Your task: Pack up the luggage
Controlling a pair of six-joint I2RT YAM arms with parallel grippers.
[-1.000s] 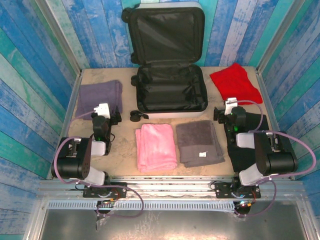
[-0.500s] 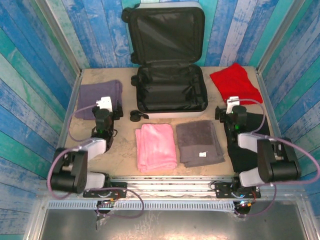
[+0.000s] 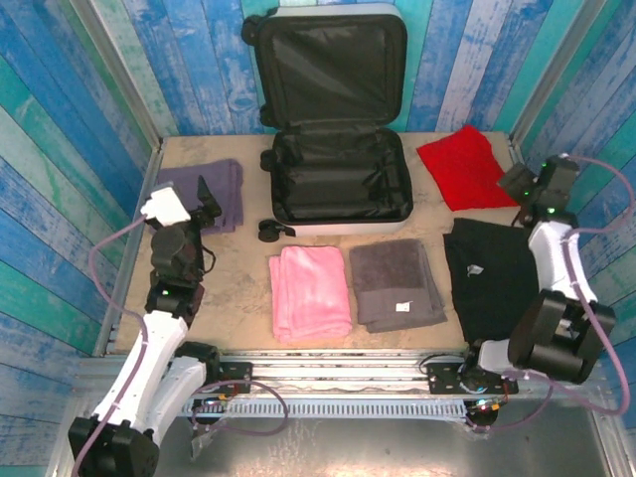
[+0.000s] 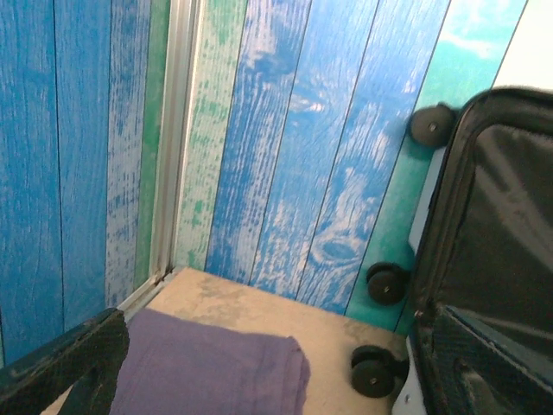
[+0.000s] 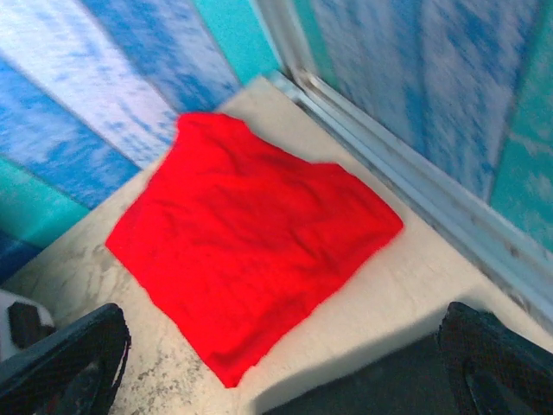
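gaping luggage (image 3: 338, 179) from above; its wheels (image 4: 386, 284) nearer at left wrist

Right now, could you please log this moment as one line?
white hard-shell suitcase: open, lid raised | left gripper: open, by folded purple towel | right gripper: open, by red cloth

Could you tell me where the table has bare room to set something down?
Bare table lies between purple towel, luggage and pink towel. Crowded along the near edge: pink towel, grey towel and black cloth side by side.
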